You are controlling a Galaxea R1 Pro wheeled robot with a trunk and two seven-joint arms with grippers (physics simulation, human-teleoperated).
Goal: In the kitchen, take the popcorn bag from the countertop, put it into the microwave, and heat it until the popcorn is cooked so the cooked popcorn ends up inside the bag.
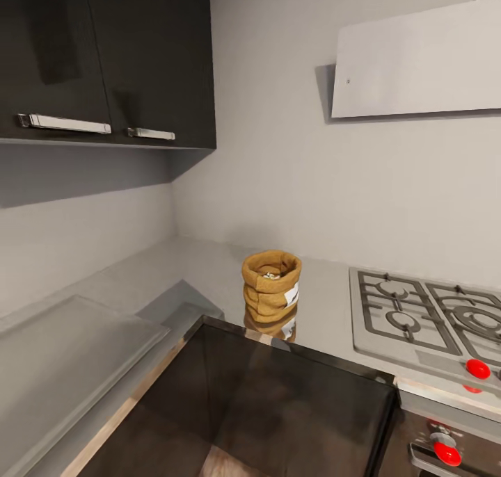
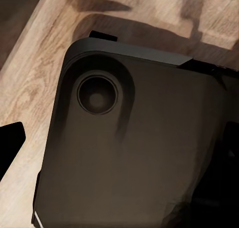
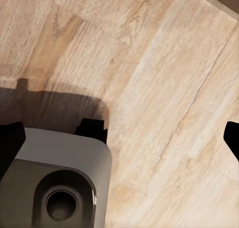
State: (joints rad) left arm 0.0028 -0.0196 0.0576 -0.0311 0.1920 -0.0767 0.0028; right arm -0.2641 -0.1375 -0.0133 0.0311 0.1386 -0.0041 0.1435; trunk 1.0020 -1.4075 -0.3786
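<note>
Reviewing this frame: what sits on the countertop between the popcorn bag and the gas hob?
Nothing. In the head view, the stretch of grey countertop between the popcorn bag and the gas hob is bare.

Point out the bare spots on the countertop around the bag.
The countertop is bare left of the bag, back into the wall corner, and in a narrower strip between the bag and the stove. In front, the bag stands close to the counter's edge, leaving little room there.
</note>
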